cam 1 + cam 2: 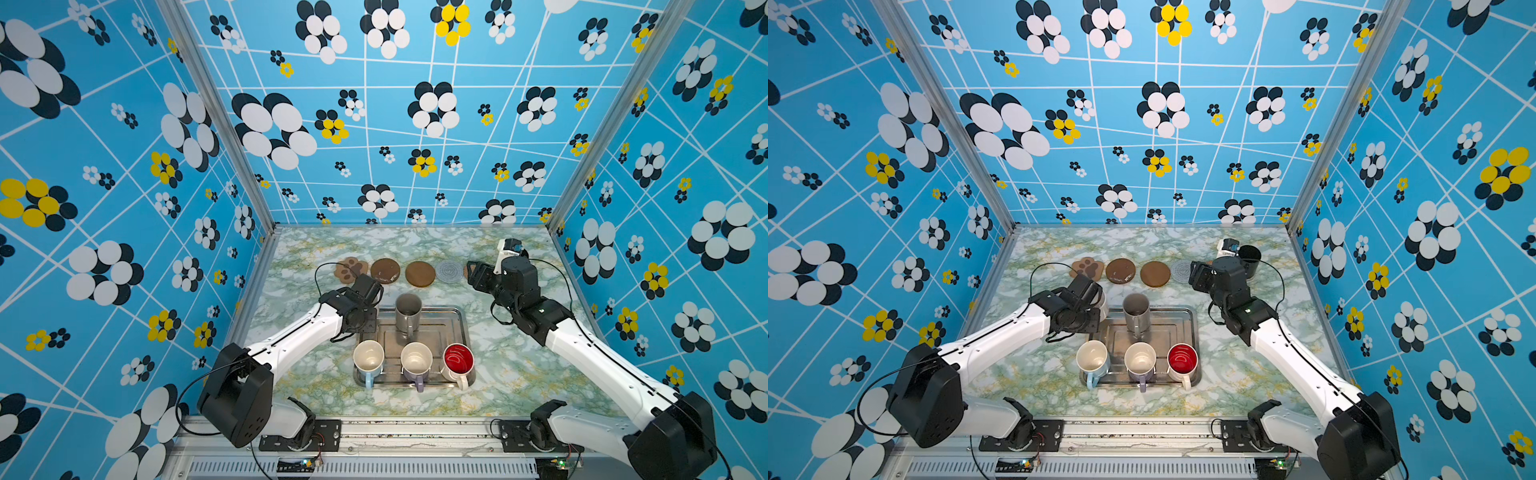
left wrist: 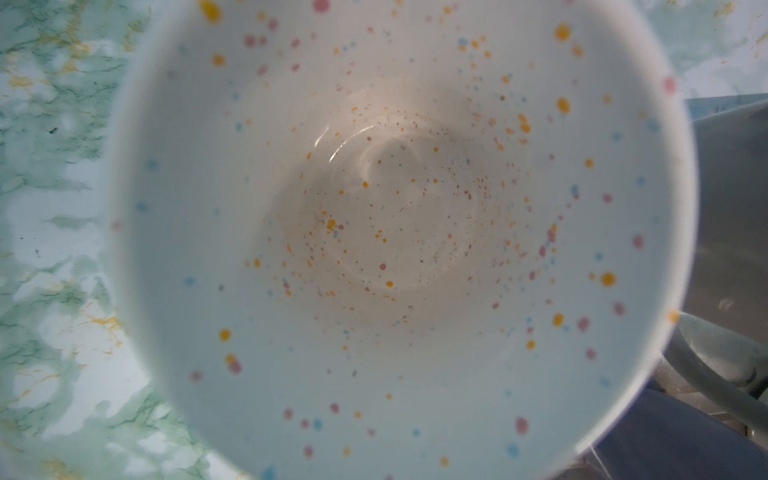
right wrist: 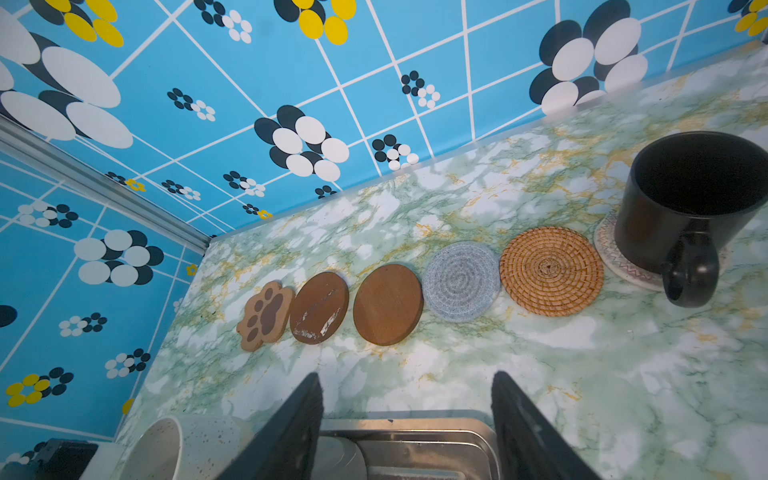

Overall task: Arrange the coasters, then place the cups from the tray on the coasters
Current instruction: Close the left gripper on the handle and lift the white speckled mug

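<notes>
Several coasters lie in a row at the back: paw-shaped (image 1: 351,269), scuffed brown disc (image 1: 385,270), plain brown disc (image 1: 420,273), grey woven (image 3: 460,281), rattan (image 3: 552,271). A black cup (image 3: 685,208) stands on a white patterned coaster (image 3: 611,249) at the row's right end. The tray (image 1: 459,322) holds the grey cup (image 1: 408,316), light blue cup (image 1: 368,359), lilac cup (image 1: 415,359) and red-inside cup (image 1: 458,359). My left gripper (image 1: 365,293) is shut on the cream-white speckled cup (image 2: 395,228) at the tray's far-left corner; its fingers are hidden. My right gripper (image 3: 409,415) hangs open and empty near the tray's far-right corner.
Blue flowered walls (image 1: 415,124) close in the marble table (image 1: 519,374) at the back and both sides. The arm bases and a metal rail (image 1: 415,440) run along the front edge.
</notes>
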Tool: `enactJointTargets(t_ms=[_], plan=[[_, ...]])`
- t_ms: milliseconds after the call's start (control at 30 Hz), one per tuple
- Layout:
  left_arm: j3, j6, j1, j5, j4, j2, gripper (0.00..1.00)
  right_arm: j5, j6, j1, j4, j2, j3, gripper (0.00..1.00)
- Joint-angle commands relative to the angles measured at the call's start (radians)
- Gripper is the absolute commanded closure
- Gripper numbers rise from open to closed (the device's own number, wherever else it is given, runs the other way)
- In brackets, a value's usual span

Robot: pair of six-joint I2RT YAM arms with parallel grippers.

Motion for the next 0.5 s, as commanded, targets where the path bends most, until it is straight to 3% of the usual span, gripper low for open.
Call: enactJointTargets(t_ms=[0,467], plan=[[0.048,-0.008,-0.001,-0.041,0.032,-0.026,1.0,-0.003,-0.017,0.005,0.0,0.006,0.008,0.34],[0.194,0.032,0.065,-0.034,0.023,0.048,1.0,-0.011,-0.025,0.005,-0.006,0.008,0.011,0.34]])
